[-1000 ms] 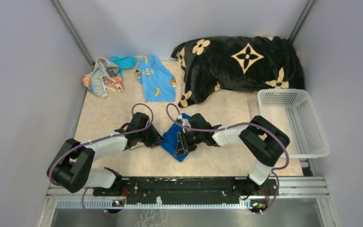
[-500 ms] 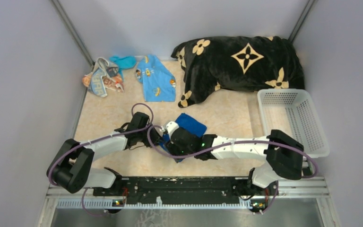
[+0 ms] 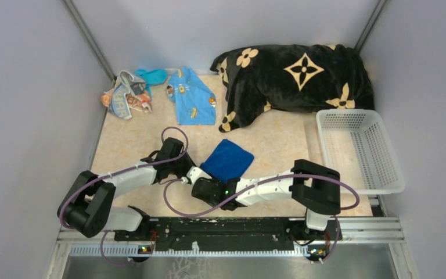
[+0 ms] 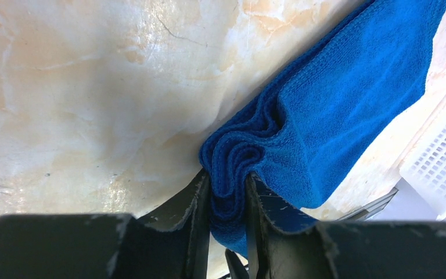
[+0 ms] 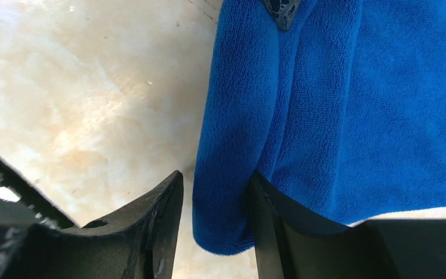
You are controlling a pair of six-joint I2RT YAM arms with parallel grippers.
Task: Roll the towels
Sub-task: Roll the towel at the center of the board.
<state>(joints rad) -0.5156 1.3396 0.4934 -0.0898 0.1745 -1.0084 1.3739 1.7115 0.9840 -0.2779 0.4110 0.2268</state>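
The dark blue towel (image 3: 227, 160), folded in layers, lies on the near side of the black blanket (image 3: 296, 70). The left gripper (image 4: 227, 203) pinches its bunched corner. The right gripper (image 5: 216, 221) stands half open astride its folded edge.

Nothing legible appears anywhere on the table (image 3: 142, 139). Marks on the crumpled striped towel (image 3: 125, 96) at the far left are too small to make out. The light blue towel (image 3: 193, 104) carries only orange cartoon prints, the black blanket (image 3: 296, 72) tan flower and star emblems, and the dark blue towel (image 4: 348, 104) plain weave.
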